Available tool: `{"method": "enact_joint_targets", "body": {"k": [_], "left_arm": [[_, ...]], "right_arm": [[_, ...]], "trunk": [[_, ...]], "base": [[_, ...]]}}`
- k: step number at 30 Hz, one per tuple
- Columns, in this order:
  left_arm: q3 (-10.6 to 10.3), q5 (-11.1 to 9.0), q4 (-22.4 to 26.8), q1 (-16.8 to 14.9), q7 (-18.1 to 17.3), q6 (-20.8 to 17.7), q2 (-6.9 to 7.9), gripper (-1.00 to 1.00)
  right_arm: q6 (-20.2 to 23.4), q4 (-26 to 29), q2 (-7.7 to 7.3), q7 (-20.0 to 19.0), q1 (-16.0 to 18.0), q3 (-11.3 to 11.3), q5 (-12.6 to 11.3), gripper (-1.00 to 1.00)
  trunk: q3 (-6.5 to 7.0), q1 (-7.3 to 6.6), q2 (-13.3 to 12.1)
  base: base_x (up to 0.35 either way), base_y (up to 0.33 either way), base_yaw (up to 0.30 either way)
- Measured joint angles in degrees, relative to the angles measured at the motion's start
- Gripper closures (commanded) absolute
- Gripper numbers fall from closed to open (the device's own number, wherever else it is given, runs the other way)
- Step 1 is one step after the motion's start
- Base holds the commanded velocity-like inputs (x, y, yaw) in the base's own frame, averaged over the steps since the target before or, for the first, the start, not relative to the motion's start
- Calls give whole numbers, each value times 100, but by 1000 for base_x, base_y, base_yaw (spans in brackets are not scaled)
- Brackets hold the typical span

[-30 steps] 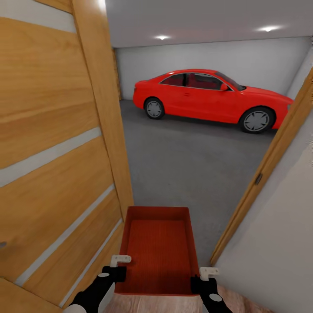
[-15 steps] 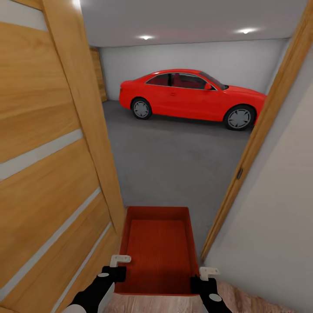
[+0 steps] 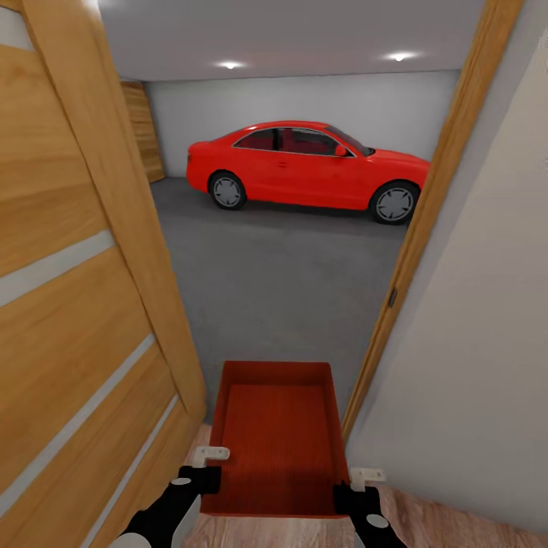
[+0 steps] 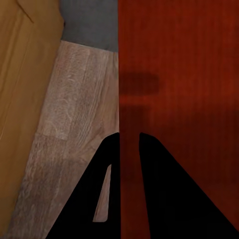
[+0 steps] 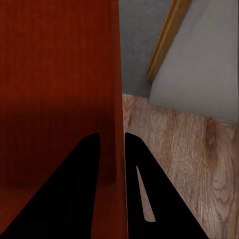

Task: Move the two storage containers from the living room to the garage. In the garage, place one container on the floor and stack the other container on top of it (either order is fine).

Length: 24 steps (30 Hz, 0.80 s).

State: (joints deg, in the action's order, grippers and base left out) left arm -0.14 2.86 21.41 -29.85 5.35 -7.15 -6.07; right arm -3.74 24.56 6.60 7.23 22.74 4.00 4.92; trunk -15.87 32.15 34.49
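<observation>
One orange-red storage container (image 3: 278, 434) hangs low in front of me, open top up, ribbed bottom showing. My left gripper (image 3: 207, 466) is shut on its left side wall and my right gripper (image 3: 358, 483) is shut on its right side wall. In the left wrist view the black fingers (image 4: 107, 164) pinch the container (image 4: 179, 74) wall. The right wrist view shows the same pinch on the container (image 5: 59, 64). I stand in the doorway, with the garage's dark grey concrete floor (image 3: 281, 281) ahead. The second container is out of view.
An open wooden door (image 3: 76, 304) with grey stripes stands close on the left. The wooden door frame (image 3: 415, 228) and a white wall (image 3: 479, 342) press in on the right. A red car (image 3: 304, 164) is parked at the garage's far wall. Light wood planks (image 4: 74, 124) lie underfoot.
The whole view has shifted: the camera moved, so the car and the door frame sit further left in the picture. Both grippers hold the container as before.
</observation>
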Motion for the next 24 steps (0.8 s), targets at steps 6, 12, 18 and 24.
{"method": "enact_joint_targets", "body": {"k": [6, 12, 18, 24], "left_arm": [[-1, 0, 1, 0, 8, -16, -3, 100], [0, 0, 1, 0, 9, -18, -3, 100], [0, 0, 1, 0, 5, -3, -3, 100], [0, 2, -1, -1, -8, 3, 5, 100]], "right_arm": [[14, -1, -2, -6, 0, 2, 0, 100], [16, -1, -2, -4, 1, 1, 0, 100], [2, 0, -2, -1, 0, 1, 0, 100], [-2, 0, 6, 14, -1, -4, -6, 100]], "trunk": [[0, -1, 0], [0, -2, 0], [0, 0, 0], [0, 0, 0]], "base": [[94, 208, -10], [152, 293, -1], [57, 88, 0], [1, 2, -143]]}}
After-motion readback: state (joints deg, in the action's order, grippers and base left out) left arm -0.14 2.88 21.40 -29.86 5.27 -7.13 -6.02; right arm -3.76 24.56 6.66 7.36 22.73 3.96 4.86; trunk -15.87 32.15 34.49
